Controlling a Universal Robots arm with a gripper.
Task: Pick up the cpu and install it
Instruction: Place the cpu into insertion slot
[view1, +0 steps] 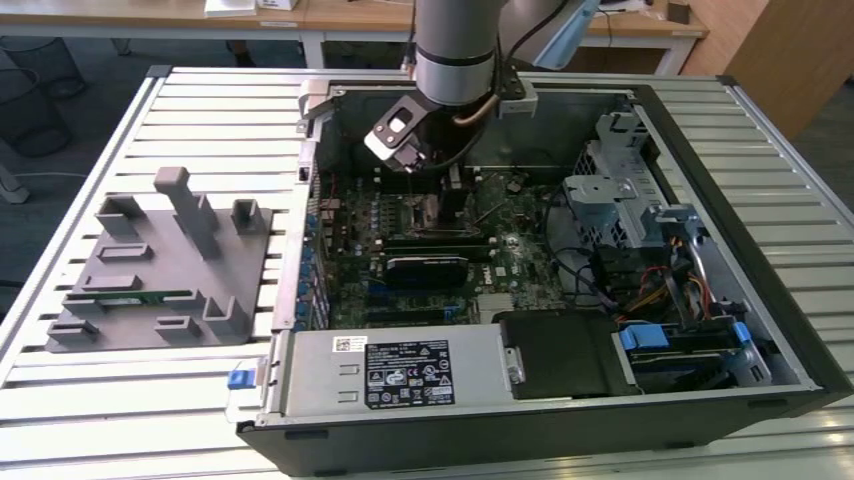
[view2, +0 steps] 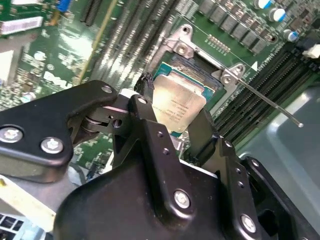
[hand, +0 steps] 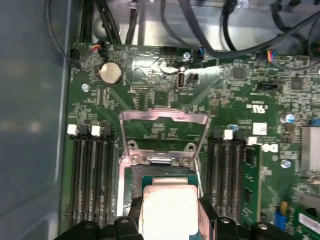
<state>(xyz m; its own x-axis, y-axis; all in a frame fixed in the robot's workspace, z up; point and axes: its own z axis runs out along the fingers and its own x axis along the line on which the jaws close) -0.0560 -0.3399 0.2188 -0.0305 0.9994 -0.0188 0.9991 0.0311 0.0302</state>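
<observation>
The cpu (view2: 179, 106) is a flat silver square held between my gripper's (view2: 175, 120) black fingers (view2: 141, 112), which are shut on its two opposite edges. It hangs slightly tilted just above the open black-framed socket (view2: 200, 70) on the green motherboard. In the first wrist view the cpu (hand: 170, 212) sits over the socket (hand: 162, 180), with the metal load plate (hand: 164, 119) flipped back beyond it. In the exterior view my gripper (view1: 447, 195) reaches down into the open computer case (view1: 747, 380) over the socket area.
The socket's thin release lever (view2: 267, 101) sticks out beside it. Memory slots (hand: 92, 175) flank the socket on both sides. A grey fixture (view1: 160, 260) with a green memory stick (view1: 134, 297) lies on the exterior view's left of the case. Cables and drive bays (view1: 654, 250) crowd the case's other side.
</observation>
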